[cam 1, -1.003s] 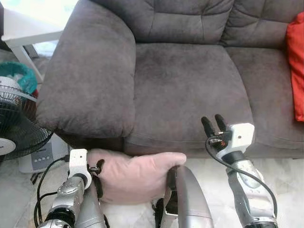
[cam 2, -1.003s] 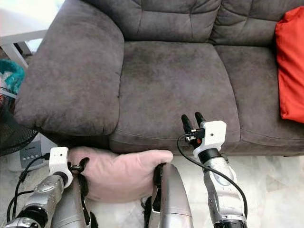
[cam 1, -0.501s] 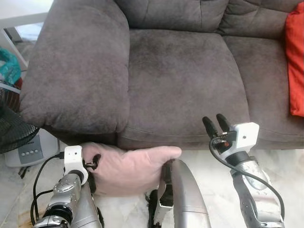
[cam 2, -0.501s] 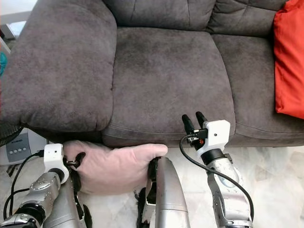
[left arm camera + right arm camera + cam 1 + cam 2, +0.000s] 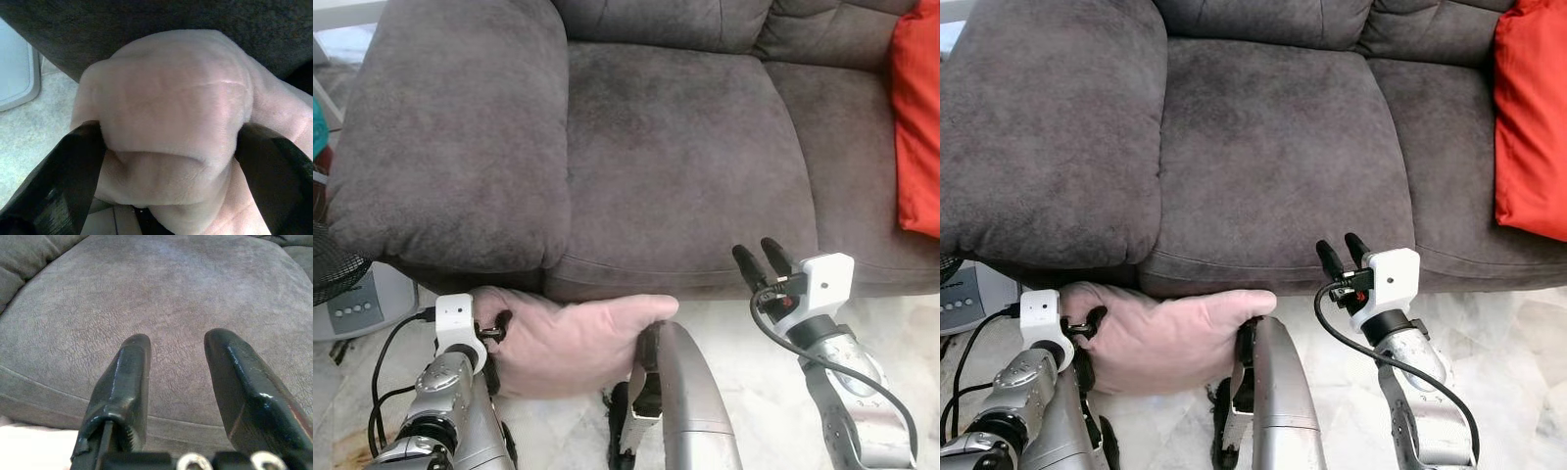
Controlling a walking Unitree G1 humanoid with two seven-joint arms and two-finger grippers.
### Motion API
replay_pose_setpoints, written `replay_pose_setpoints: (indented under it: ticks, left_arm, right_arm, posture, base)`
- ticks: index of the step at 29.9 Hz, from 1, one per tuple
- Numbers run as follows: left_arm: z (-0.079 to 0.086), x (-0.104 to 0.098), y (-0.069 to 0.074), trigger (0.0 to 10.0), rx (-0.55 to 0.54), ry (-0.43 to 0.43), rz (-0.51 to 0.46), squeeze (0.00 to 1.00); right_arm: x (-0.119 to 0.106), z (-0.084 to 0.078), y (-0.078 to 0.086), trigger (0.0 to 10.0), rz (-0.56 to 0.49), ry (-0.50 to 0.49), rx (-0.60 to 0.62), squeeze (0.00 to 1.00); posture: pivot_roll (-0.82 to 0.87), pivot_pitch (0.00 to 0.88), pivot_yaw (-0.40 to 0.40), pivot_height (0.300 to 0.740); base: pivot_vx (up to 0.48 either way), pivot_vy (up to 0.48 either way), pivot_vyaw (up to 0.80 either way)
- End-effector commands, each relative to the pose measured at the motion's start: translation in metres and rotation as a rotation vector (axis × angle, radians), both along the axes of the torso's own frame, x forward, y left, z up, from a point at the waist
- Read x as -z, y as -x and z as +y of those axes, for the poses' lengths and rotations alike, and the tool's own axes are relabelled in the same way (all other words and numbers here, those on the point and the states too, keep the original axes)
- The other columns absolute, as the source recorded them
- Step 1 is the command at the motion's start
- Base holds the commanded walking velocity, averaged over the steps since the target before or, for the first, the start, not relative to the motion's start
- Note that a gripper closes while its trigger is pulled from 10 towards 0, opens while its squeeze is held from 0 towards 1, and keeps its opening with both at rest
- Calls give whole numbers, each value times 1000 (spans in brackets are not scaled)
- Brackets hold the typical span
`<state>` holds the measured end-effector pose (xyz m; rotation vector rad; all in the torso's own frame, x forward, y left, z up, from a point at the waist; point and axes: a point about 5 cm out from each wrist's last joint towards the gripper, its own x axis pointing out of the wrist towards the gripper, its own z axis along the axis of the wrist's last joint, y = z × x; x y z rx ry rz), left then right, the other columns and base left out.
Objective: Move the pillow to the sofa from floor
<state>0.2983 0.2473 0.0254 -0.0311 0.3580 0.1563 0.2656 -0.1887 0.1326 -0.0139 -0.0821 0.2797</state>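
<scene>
Pale pink and plush, the pillow (image 5: pixel 573 338) hangs low in front of the dark grey-brown sofa (image 5: pixel 675 157), its upper edge just under the front lip of the seat cushion and below the sofa's wide armrest (image 5: pixel 450 137). The left tool (image 5: pixel 166 161) has it clamped: in the left wrist view the two black fingers (image 5: pixel 63 176) press in from either side of a bunched fold of the fabric, squeezing it between them. From the head views that tool sits at the pillow's near-left end, its white wrist block (image 5: pixel 455 318) beside the fabric. A silver limb (image 5: pixel 690 401) of the robot presses against the pillow's other end.

The right tool (image 5: pixel 1344 253) is raised before the front edge of the seat cushion, to the right of the pillow and apart from it. Its fingers (image 5: pixel 122 382) are spread with a clear gap and hold nothing; past them lies the cushion's suede-like surface.

An orange-red cushion (image 5: pixel 1528 117) rests on the sofa's right-hand seat. A fan (image 5: pixel 337 284) stands on the pale marbled floor (image 5: pixel 1518 343) beside the armrest.
</scene>
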Motion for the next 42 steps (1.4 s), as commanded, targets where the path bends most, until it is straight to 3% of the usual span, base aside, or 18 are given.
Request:
replay_pose_setpoints:
  ticks: [1, 2, 42]
  left_arm:
    - [-1, 11, 8, 9922, -21, 11, 45, 0]
    - [0, 10, 7, 0, -23, 0, 43, 0]
    - [-7, 10, 5, 0, -9, -11, 37, 0]
  right_arm:
    - [1, -8, 5, 10000, 16, 11, 16, 0]
    - [1, -7, 5, 10000, 19, 12, 13, 0]
    - [2, -1, -1, 10000, 20, 5, 3, 0]
  posture:
    - [-29, 343, -264, 519]
    - [-29, 343, -264, 519]
    - [-13, 322, -245, 519]
  base:
    - [0, 0, 0]
    - [0, 0, 0]
    - [0, 0, 0]
